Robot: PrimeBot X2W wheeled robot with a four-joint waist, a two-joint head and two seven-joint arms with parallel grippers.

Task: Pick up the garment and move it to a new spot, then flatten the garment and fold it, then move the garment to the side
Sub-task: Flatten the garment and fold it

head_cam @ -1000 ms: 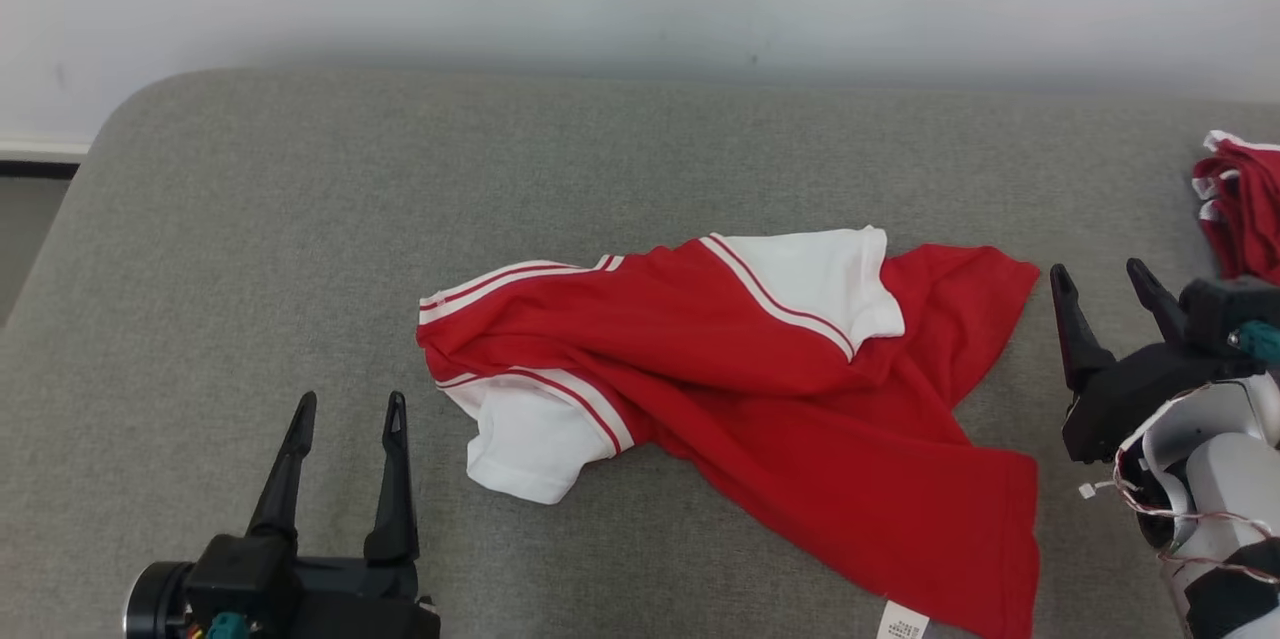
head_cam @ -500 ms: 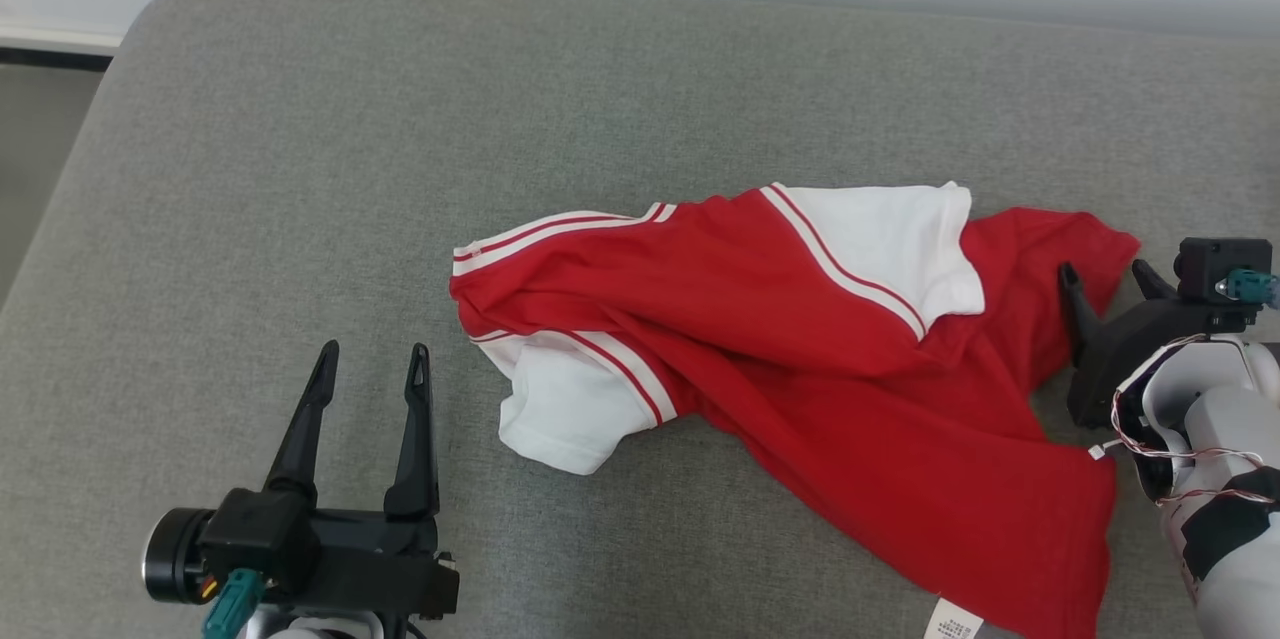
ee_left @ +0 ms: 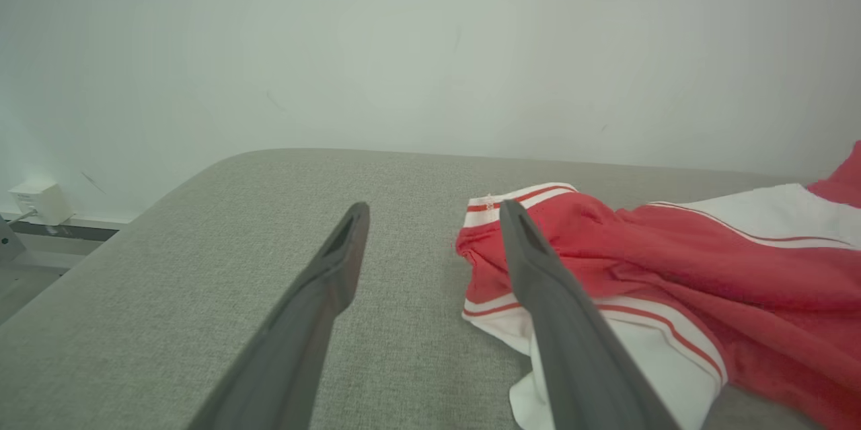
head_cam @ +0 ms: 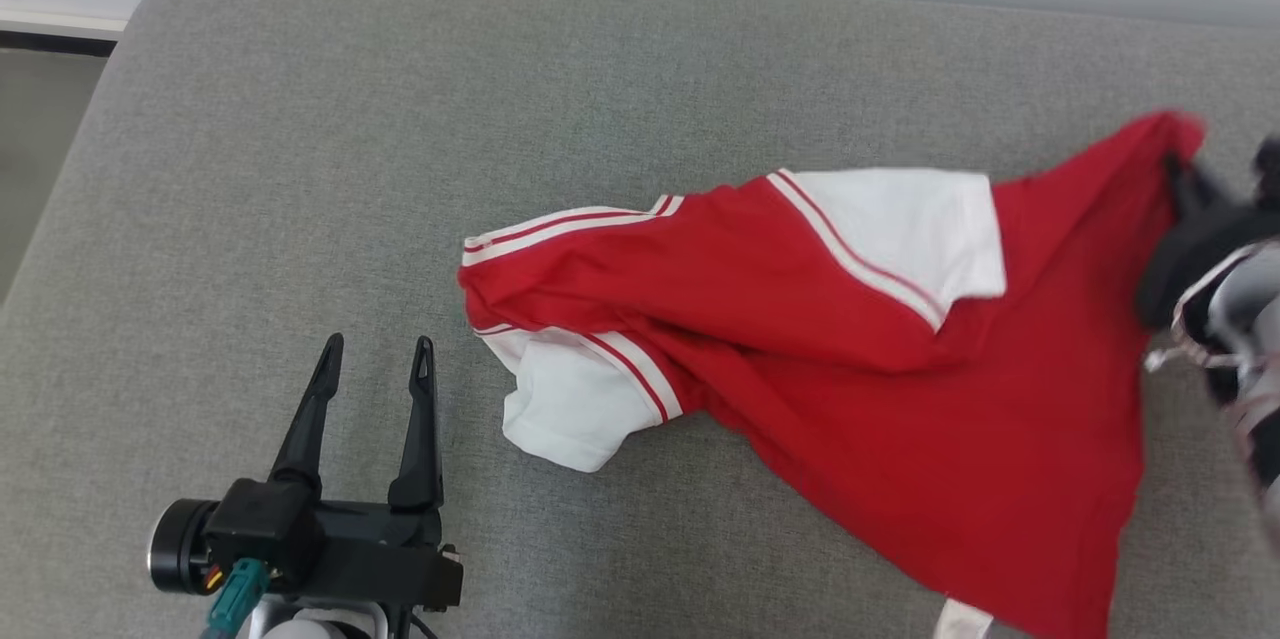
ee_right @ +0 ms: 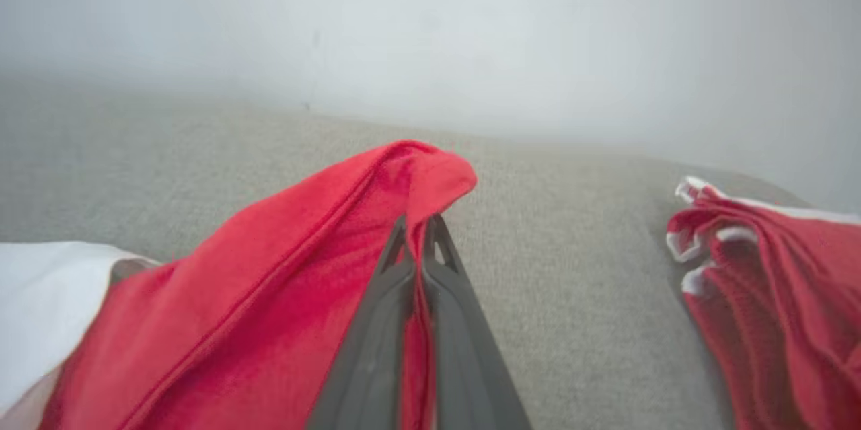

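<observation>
Clamping right end effector [ee_right: 420,231] on red corner of garment [head_cam: 800,319], trailing the rest across grey cushion [head_cam: 300,119]. Hovering left end effector [head_cam: 375,359] wide apart near white sleeve [head_cam: 560,409]. Risking slip-out (shallow pinch at hem) through cloth drag during lifting.

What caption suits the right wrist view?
Right hand pinching a fold of the red garment over the grey cushion.

Red-white garment [head_cam: 850,359] crumpled, one corner lifted.

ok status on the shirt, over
Right gripper shut on garment corner, corner raised. Left gripper open, clear of it. Second red pile nearby, not touching.
</observation>
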